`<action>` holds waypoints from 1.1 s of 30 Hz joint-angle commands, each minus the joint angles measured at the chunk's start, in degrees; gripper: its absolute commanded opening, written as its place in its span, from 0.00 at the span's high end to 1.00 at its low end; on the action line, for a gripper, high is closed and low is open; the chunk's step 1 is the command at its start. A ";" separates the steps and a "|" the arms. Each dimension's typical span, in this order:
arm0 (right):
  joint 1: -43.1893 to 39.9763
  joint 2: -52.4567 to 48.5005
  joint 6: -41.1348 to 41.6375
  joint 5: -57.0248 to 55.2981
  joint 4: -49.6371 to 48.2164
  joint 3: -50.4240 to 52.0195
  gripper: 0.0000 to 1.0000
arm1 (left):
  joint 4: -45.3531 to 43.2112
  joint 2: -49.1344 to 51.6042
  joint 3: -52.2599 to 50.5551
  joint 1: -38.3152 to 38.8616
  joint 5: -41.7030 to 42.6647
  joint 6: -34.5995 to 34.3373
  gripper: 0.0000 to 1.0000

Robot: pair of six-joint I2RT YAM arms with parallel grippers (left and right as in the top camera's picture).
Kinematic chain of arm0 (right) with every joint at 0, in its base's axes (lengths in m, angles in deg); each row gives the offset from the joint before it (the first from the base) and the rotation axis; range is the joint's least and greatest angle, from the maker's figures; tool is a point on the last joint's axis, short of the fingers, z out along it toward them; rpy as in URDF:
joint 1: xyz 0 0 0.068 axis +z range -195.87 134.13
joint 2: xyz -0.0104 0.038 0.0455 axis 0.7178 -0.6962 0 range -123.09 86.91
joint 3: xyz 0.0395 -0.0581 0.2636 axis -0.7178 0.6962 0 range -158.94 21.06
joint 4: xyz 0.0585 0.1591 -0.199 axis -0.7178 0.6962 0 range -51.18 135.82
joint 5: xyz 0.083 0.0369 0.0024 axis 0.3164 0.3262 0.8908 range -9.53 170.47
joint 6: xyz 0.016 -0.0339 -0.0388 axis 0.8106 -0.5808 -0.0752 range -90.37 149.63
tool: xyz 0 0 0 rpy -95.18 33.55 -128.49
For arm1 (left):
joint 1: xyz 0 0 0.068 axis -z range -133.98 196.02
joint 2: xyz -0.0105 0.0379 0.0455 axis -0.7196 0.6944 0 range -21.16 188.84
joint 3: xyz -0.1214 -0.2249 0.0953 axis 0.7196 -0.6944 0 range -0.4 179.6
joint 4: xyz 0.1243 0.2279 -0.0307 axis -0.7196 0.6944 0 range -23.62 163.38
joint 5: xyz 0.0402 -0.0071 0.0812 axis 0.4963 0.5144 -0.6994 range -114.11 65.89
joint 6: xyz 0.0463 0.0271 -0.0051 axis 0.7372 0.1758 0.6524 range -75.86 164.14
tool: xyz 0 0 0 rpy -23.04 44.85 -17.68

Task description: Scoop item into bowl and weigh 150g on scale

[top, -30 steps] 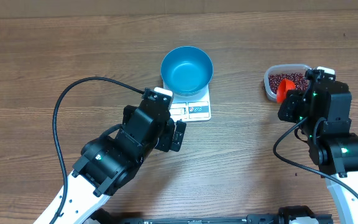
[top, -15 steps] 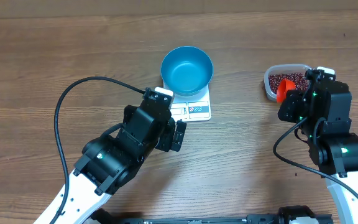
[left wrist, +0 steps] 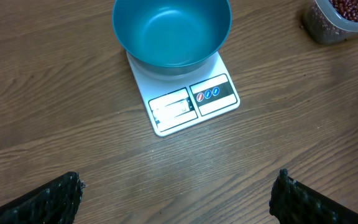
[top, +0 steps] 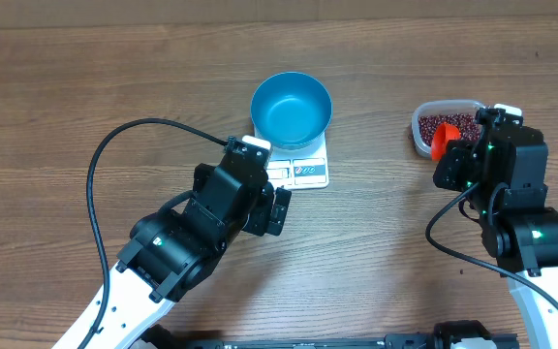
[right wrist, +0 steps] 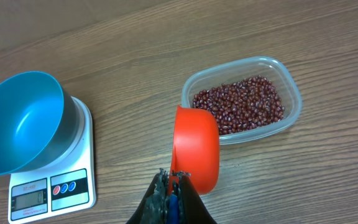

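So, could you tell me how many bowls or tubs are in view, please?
2. The blue bowl sits on the white scale; the clear tub holding the beans lies to its right, beside the red scoop. None appears hidden.

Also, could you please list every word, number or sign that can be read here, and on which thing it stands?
Nothing reads clearly.
The display of the scale: too blurred to read.
The label panel: three small round signs, one red, two blue; no legible letters.
The bowl, tub, scoop: no writing visible.
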 commanded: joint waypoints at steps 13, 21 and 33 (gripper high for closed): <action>-0.24 0.37 -0.31 -0.02 -0.13 -2.16 0.96 | -0.22 0.22 -0.09 -0.02 0.28 1.07 0.00; -0.31 -2.05 -4.79 -1.86 -0.33 -2.19 0.96 | -0.22 0.22 -0.09 -0.02 0.28 1.07 0.00; -6.45 -15.67 -8.96 -3.02 0.46 -11.30 0.96 | -0.22 0.22 -0.09 -0.02 0.28 1.07 0.01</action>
